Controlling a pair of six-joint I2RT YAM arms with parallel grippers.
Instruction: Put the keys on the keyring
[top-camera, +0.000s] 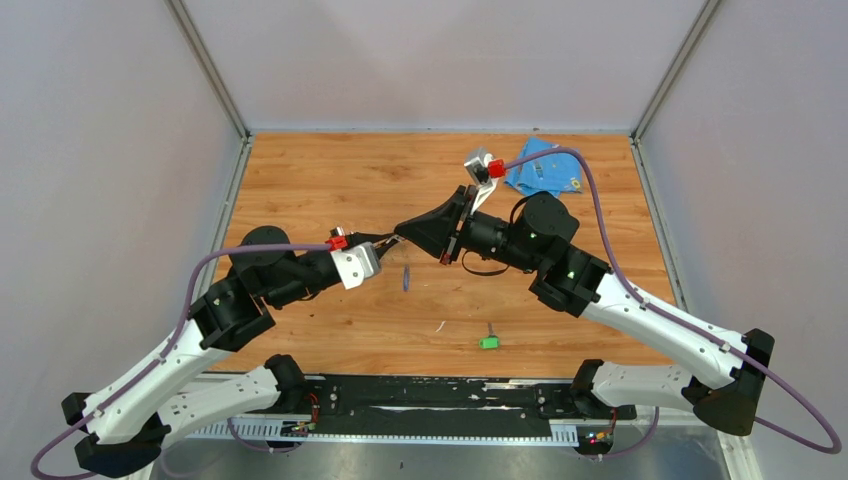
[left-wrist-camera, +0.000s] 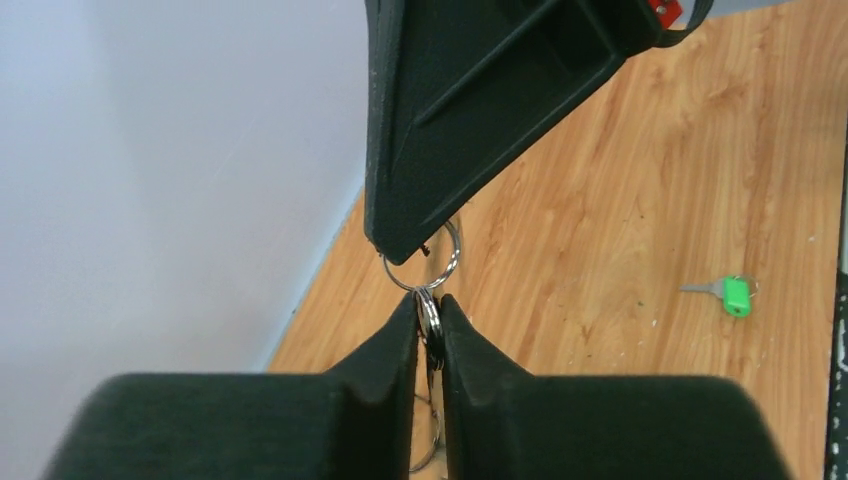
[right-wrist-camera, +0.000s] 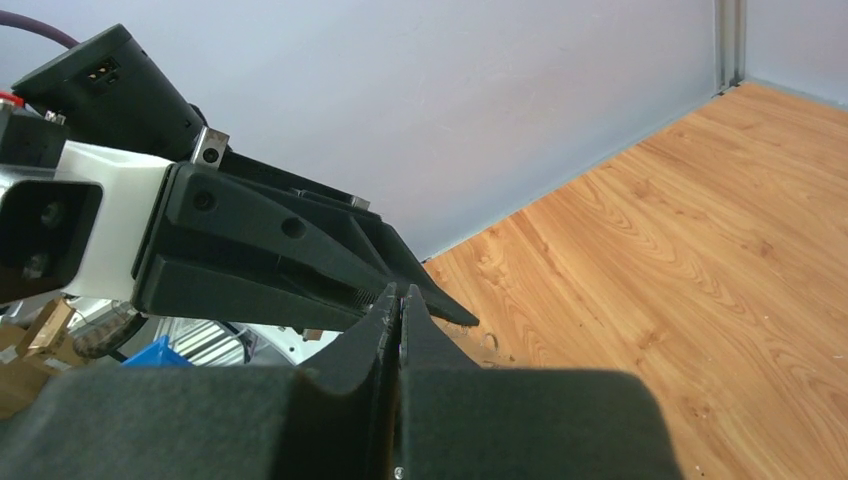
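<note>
Well, up in midair the right gripper (left-wrist-camera: 390, 245) clenched the keyring (left-wrist-camera: 452, 262), likely steadying it, while the left gripper (left-wrist-camera: 428, 308) sat with jaws narrowly around it, grip impossible to tell, and the green key (left-wrist-camera: 735, 294) lay on the table (left-wrist-camera: 620, 200).

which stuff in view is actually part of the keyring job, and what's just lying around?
Part of the job:
- keyring, pinched between the jaws of the left gripper and right gripper
- green key, lying loose, not on the ring
- small bluish piece, likely the blue key, loose below the grippers

Lying about:
- light-blue cloth, far right corner
- white fleck near the green key
</note>
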